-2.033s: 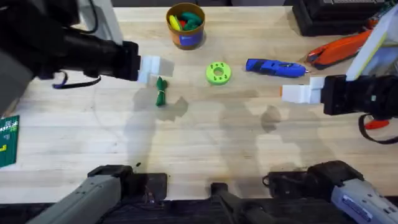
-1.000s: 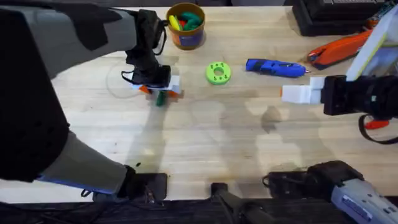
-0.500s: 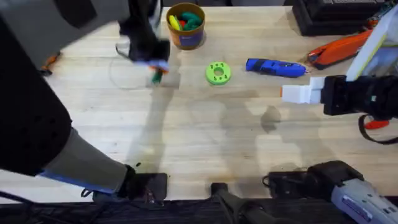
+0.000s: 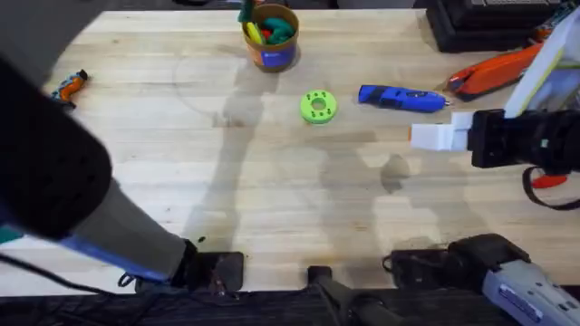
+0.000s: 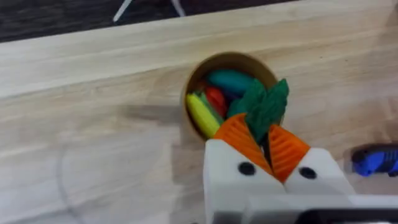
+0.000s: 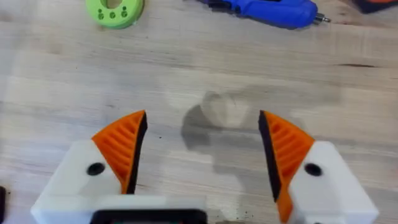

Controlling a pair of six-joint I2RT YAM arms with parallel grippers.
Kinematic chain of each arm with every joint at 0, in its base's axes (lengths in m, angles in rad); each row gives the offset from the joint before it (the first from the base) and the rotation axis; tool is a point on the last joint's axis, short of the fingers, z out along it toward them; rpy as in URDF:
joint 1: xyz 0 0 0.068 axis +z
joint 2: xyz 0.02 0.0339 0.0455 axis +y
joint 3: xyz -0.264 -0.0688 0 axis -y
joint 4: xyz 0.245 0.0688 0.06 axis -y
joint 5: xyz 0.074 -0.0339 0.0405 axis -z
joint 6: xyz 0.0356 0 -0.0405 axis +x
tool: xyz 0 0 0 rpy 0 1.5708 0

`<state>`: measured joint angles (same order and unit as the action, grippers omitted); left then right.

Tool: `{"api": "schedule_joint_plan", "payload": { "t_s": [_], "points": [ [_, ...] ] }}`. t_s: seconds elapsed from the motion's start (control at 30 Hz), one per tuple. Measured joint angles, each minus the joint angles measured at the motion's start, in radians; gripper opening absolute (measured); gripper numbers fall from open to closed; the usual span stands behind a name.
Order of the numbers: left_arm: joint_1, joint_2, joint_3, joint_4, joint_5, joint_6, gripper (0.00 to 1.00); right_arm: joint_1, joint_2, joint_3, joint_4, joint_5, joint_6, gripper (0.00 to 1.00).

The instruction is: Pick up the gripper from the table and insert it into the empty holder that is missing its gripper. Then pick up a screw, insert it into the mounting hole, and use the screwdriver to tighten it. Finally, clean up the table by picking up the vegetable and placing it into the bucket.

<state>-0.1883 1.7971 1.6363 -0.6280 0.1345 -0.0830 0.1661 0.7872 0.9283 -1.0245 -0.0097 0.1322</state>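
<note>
Green vegetable (image 5: 266, 107) pinched in left tool (image 5: 265, 140) above bucket (image 5: 198, 79).

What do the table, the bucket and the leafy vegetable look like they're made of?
The table looks like pale wood with a matte finish, showing grain lines and plank seams. The bucket seems to be paper or card, judging by its thin tan rim, though that is uncertain. The vegetable, held in the left pincer, looks like soft green felt or foam, flat and dull.
</note>
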Motion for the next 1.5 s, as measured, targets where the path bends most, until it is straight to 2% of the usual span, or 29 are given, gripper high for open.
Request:
{"api": "schedule_joint_plan", "payload": {
  "t_s": [0.23,0.27,0.43,0.47,0.5,0.73,0.93,1.0,1.2,1.33,1.5],
  "points": [
    [0.0,0.154,0.0,0.146,0.063,0.0,0.014,0.0,0.0,0.0,0.0,0.0,0.003,0.976],
    [0.0,0.169,0.0,0.148,0.066,0.002,0.046,0.0,0.0,0.0,0.0,0.0,0.003,0.975],
    [0.0,0.178,-0.001,0.144,0.079,0.004,0.816,0.0,0.0,0.0,0.0,0.0,0.003,0.975],
    [0.0,0.171,-0.001,0.137,0.08,0.001,0.939,0.0,0.0,0.0,0.0,0.0,0.003,0.975],
    [0.0,0.163,-0.001,0.124,0.081,0.0,0.974,0.0,0.0,0.0,0.0,0.0,0.003,0.976],
    [0.006,0.043,-0.001,-0.113,0.083,0.01,0.985,0.0,0.0,0.0,0.0,0.0,0.003,0.975],
    [0.029,-0.137,-0.001,-0.415,0.075,0.043,0.985,0.0,0.0,0.0,0.0,0.0,0.003,0.975],
    [0.033,-0.197,-0.001,-0.521,0.049,0.054,0.985,0.0,0.0,0.0,0.0,0.0,0.003,0.975],
    [0.033,-0.271,0.0,-0.789,0.015,0.069,0.985,0.0,0.0,0.0,0.0,0.0,0.003,0.976],
    [0.028,-0.269,-0.008,-0.828,0.001,0.074,0.985,0.0,0.0,0.0,0.0,0.0,0.003,0.975],
    [-0.004,-0.296,-0.134,-0.742,-0.001,0.063,0.986,0.0,0.0,0.0,0.0,0.0,0.003,0.975]
  ]
}}
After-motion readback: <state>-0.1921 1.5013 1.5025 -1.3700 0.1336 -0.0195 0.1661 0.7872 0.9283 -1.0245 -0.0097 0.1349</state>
